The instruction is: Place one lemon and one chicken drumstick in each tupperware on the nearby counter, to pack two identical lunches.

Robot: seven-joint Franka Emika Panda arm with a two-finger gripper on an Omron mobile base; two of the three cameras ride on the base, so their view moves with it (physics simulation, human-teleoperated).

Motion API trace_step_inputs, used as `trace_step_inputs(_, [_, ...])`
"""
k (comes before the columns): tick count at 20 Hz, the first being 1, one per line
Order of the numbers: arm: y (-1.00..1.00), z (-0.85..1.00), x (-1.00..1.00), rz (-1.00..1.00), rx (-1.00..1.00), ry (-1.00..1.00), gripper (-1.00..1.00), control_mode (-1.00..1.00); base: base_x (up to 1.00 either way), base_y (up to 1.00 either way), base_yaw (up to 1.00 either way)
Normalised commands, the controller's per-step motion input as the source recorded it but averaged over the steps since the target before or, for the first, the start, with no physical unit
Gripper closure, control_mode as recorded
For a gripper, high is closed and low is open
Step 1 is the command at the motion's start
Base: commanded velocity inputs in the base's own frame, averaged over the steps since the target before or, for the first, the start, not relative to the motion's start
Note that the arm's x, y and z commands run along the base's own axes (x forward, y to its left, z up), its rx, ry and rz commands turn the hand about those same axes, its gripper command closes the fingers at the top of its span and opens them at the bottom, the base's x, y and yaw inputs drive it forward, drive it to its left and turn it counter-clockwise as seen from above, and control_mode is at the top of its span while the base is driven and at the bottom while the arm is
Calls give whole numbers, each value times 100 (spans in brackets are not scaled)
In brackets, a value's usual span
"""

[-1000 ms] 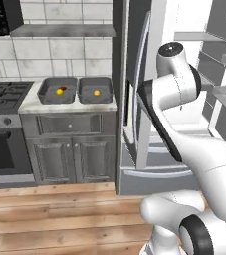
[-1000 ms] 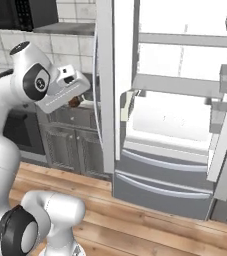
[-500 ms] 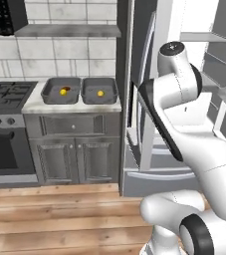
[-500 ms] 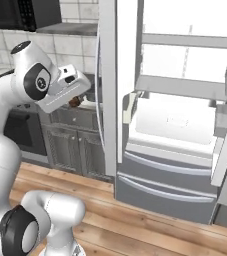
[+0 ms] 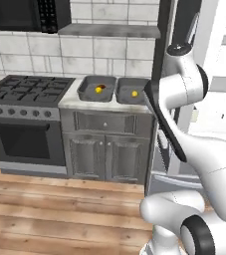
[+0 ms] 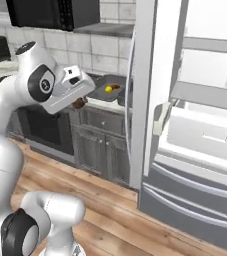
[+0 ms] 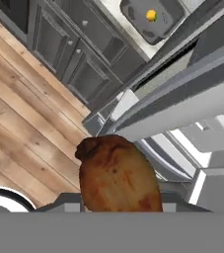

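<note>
Chicken drumstick (image 7: pixel 118 174) gripped in the pincer (image 6: pixel 79 103), low at centre of the hand view: reddish-brown, glossy, mottled with darker patches, thick and rounded, blunt end toward upper left. In the right base view, just a dark brown lump under the white hand at left of centre. Two dark grey tupperware trays side by side on the pale table (image 5: pixel 69 101), upper middle of the left base view: left tupperware (image 5: pixel 96 88) with a lemon (image 5: pixel 99 90) and something reddish beside it, right tupperware (image 5: pixel 133 91) with a second lemon (image 5: pixel 134 93).
</note>
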Motion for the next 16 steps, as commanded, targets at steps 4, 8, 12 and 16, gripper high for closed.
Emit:
trace_step_inputs(4, [0, 0, 0, 0, 0, 0, 100, 100, 91, 66, 54])
trace_step_inputs(8, [0, 0, 0, 0, 0, 0, 100, 100, 100, 59, 50])
trace_step_inputs(12, [0, 0, 0, 0, 0, 0, 100, 100, 100, 38, 20])
trace_step_inputs(16, [0, 0, 0, 0, 0, 0, 100, 100, 97, 29, -2])
